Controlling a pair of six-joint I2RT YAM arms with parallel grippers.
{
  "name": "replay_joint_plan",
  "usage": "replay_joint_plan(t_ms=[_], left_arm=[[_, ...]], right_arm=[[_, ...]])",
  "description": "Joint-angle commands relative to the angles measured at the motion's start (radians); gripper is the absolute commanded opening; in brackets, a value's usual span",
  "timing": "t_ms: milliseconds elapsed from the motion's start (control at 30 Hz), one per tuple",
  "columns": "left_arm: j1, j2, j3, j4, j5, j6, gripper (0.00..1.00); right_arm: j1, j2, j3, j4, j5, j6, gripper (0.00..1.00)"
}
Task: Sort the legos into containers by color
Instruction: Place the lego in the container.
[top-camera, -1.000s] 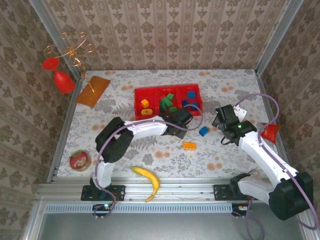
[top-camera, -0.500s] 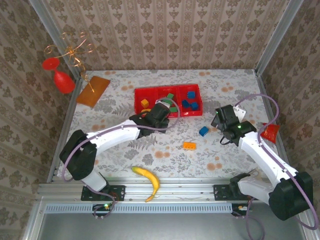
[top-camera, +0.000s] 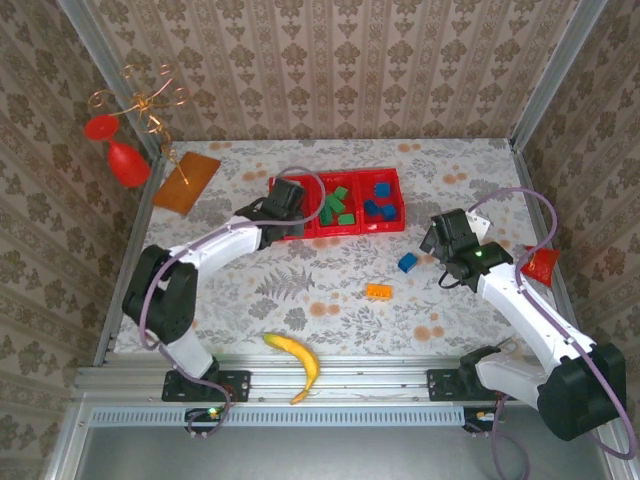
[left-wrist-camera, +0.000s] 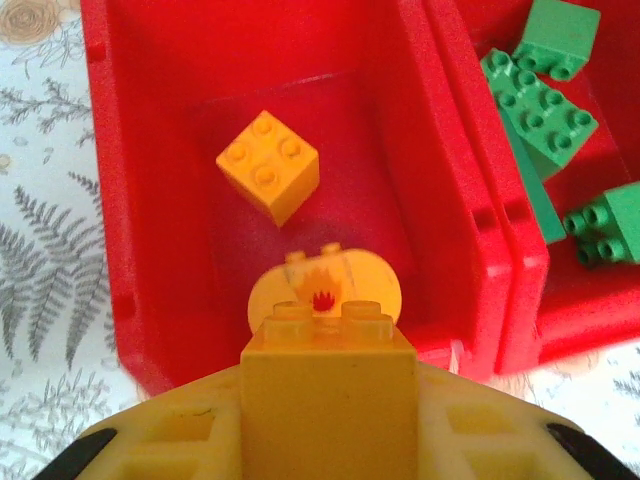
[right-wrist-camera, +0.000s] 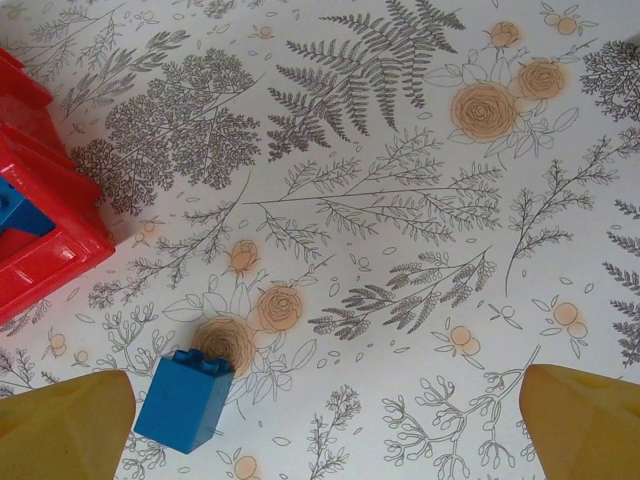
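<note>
An orange brick (left-wrist-camera: 328, 385) is clamped between the fingers (left-wrist-camera: 140, 450) of the left gripper (top-camera: 286, 197), which is held over the left compartment of the red tray (top-camera: 350, 232). In the left wrist view, 2 orange pieces are seen in that compartment under the held brick: a square brick (left-wrist-camera: 268, 178) turned cornerwise and a round piece (left-wrist-camera: 325, 292) marked with a small flame. At least 3 green bricks (left-wrist-camera: 541, 105) are seen in the middle compartment, and blue bricks (top-camera: 380, 190) in the right one. The right gripper (right-wrist-camera: 322, 430) is spread wide with nothing between its fingers (right-wrist-camera: 585, 420), and is held over the flowered table (right-wrist-camera: 400, 150) just off the tray's right end. A loose blue brick (right-wrist-camera: 187, 400) stands on the table outside the tray, just beside 1 fingertip in the right wrist view. In the top view it is seen between the tray and a loose orange brick (top-camera: 379, 291), which lies on the table nearer the arms' bases. A banana (top-camera: 297, 361) lies at the near edge, a brown board (top-camera: 187, 181) at the far left corner, and a red packet (top-camera: 543, 263) at the right edge.
</note>
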Motion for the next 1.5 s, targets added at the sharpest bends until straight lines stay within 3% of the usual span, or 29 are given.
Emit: replay_joint_plan(t_ms=[0,333,667,1200,1467], left_arm=[[0.021,0.052,0.079,0.019,0.026,0.044,0.26],[0.058,0.18,0.208,0.011,0.025,0.063,0.36],[0.064,0.198,0.235,0.009,0.024,0.065,0.57],[0.04,-0.012,0.106,0.025,0.032,0.047,0.74],[-0.021,-0.158,-0.003,0.026,0.025,0.051,0.92]], right_arm=[[-0.005,-0.008,-0.007,0.006,-0.008,0.018,1.0],[-0.004,-0.025,-0.015,0.003,-0.008,0.012,1.0],[-0.005,0.02,-0.008,0.022,-0.037,0.002,1.0],[-0.005,0.071,0.018,0.021,-0.071,-0.004,1.0],[-0.004,0.07,0.018,0.009,-0.072,0.009,1.0]])
